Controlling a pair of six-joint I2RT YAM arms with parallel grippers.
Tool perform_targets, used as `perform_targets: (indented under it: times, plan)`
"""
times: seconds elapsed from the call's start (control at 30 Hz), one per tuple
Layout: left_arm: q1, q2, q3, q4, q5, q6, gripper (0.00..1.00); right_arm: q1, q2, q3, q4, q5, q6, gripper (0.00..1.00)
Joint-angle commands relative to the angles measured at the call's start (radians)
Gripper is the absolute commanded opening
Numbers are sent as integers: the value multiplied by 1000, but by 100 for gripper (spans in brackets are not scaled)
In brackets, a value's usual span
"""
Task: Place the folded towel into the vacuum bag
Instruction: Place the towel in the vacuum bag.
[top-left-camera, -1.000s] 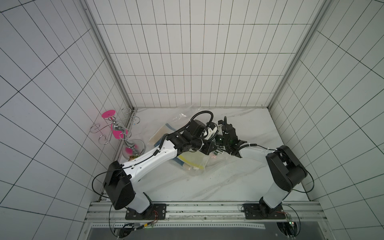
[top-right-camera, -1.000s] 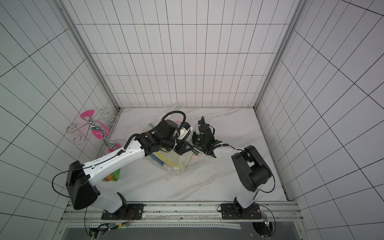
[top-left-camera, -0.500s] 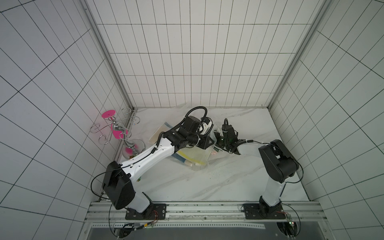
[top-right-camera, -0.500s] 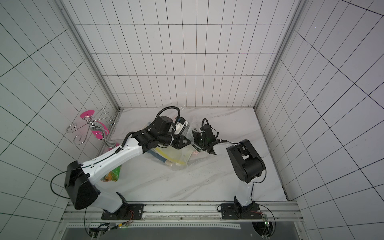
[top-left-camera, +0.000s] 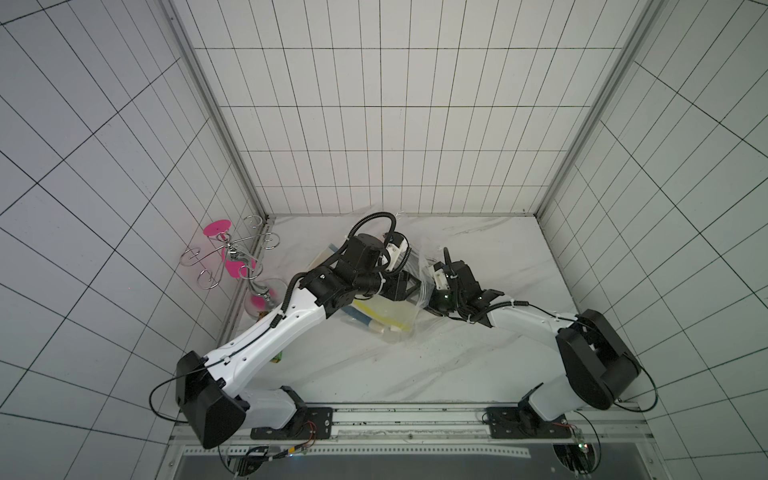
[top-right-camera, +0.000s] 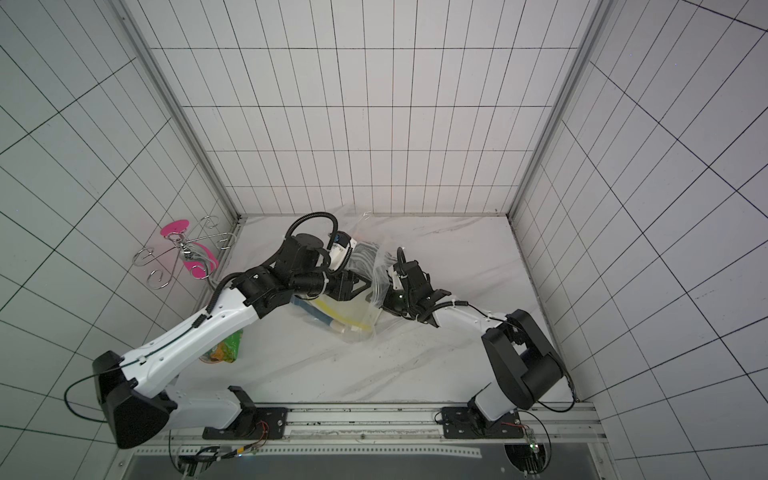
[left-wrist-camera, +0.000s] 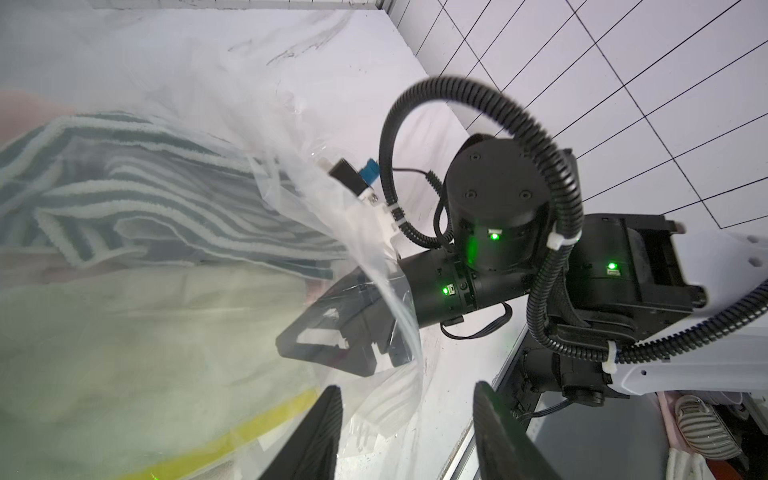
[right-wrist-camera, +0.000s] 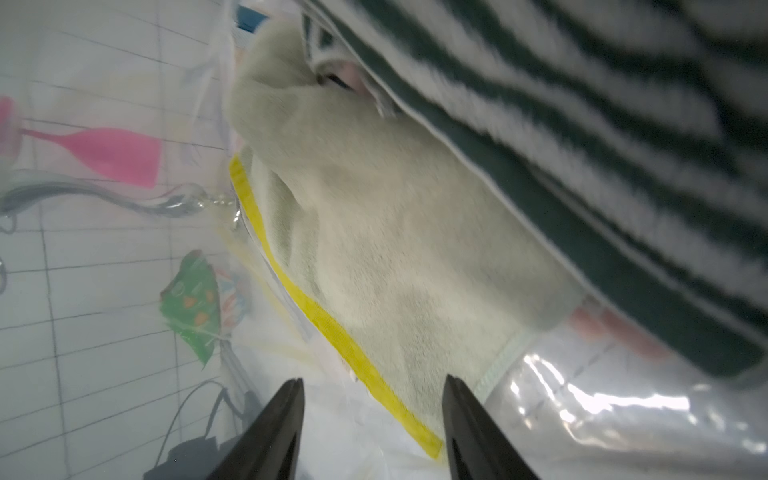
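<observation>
While both arms (top-left-camera: 266, 336) (top-left-camera: 528, 326) are reached toward 12 o'clock, left end effector (left-wrist-camera: 405, 386) and right end effector (right-wrist-camera: 372, 379) are seen parted, empty, at the vacuum bag (top-left-camera: 395, 332), desk (top-left-camera: 415, 374) centre; striped towel (left-wrist-camera: 145, 199) is lodged inside.

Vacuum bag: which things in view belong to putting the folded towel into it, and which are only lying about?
Belong to the job:
- vacuum bag
- green-striped towel, seen through the plastic
- pale cream towel, next to it

Only lying about:
- wire rack
- pink wine glasses hanging on it
- green snack packet
</observation>
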Motion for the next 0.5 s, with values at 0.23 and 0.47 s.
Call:
perform_targets:
  times: [0.23,0.47]
  plan:
    - [57,-114,-94,33,-12,-33,53,24,120,-105,200,-52,191,66]
    - [86,-115,-120,29,-33,-19,53,29,233,-142,519,-27,308,58]
